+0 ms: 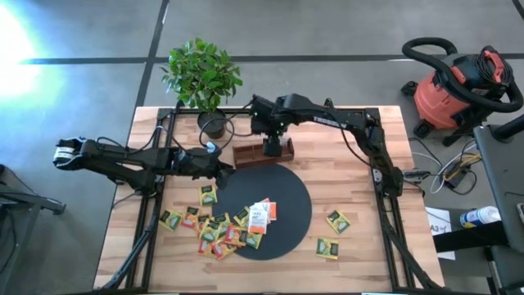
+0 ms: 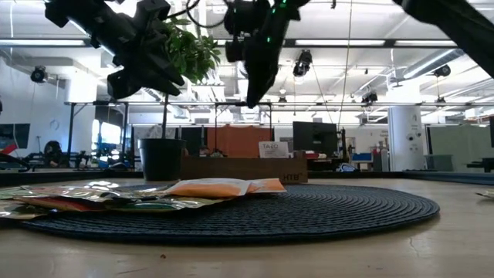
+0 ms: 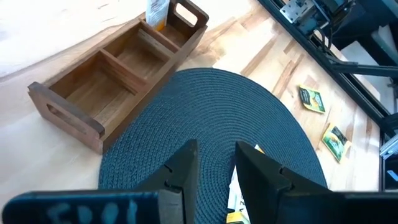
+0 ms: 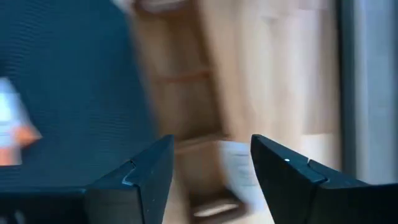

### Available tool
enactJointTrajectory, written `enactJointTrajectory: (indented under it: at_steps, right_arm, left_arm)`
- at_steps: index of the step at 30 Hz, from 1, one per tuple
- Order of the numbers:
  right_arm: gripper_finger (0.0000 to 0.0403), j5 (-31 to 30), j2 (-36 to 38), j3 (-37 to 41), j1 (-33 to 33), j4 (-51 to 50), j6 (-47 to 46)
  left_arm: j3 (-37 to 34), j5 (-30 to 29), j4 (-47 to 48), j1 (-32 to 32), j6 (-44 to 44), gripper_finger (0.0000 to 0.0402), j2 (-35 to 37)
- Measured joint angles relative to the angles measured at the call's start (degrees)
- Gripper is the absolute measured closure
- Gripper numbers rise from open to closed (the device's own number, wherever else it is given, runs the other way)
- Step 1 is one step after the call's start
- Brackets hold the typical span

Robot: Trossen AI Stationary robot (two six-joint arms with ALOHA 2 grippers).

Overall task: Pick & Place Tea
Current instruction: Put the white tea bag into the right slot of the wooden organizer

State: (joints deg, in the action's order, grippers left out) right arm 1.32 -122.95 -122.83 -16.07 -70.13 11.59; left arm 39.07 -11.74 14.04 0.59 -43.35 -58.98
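1. Right wrist view shows the right gripper (image 4: 211, 174) with its fingers spread wide and nothing between them; just below and ahead of the fingertips lies the wooden tray (image 4: 186, 93), blurred.
2. From above, the right gripper (image 1: 273, 146) hangs directly over one end of that tray (image 1: 250, 156). A white-and-orange sachet (image 3: 157, 11) stands in the end compartment, so a drop looks just finished.
3. The left gripper (image 3: 214, 171) hovers over the black mat (image 3: 211, 112), fingers partly parted with nothing seen between them; the tray lies beyond its fingertips, across the mat.
4. Outward from both grippers, the heap of tea sachets (image 1: 219, 225) sits at the mat's near edge, well apart from the right fingers and nearer the left ones.
5. Count: one tray with three compartments, one mat, one potted plant (image 1: 205, 78). Roughly fifteen sachets in the heap, overlapping too much for an exact figure, and two green ones (image 1: 337, 221) lying separately beyond the mat.
6. Judged next: the right arm should swing back to the heap, lower its spread fingers over a single sachet edge, and pinch without dragging neighbours.
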Motion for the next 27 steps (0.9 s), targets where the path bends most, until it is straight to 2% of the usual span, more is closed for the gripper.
enactJointTrajectory:
  at_steps: [4,8,12,17,21,27]
  right_arm:
    - [0.0209,7.4,1.8,2.8,5.1,0.1,-5.9]
    - [0.0214,14.3,2.1,5.2,10.9,1.0,-11.7]
    - [0.0218,16.0,1.9,8.6,15.7,5.0,-15.8]
    - [0.0225,17.9,1.9,14.9,18.3,12.0,-24.5]
    - [0.0230,18.3,1.9,20.8,19.3,21.3,-30.4]
    - [0.0230,21.1,1.9,27.9,19.5,34.6,-36.5]
  left_arm:
    - [0.0,0.7,0.1,1.0,3.2,0.0319,0.0]
    - [0.0,5.3,0.0,2.6,9.0,0.0319,-0.6]
    - [0.0,10.3,-0.1,4.6,12.6,0.0319,-2.5]
    - [0.0,11.2,-0.6,9.3,15.3,0.0319,-5.8]
    - [0.0,8.6,-3.0,14.7,14.7,0.0319,-8.9]
    - [0.0,-1.4,-6.7,22.6,8.6,0.0319,-13.3]
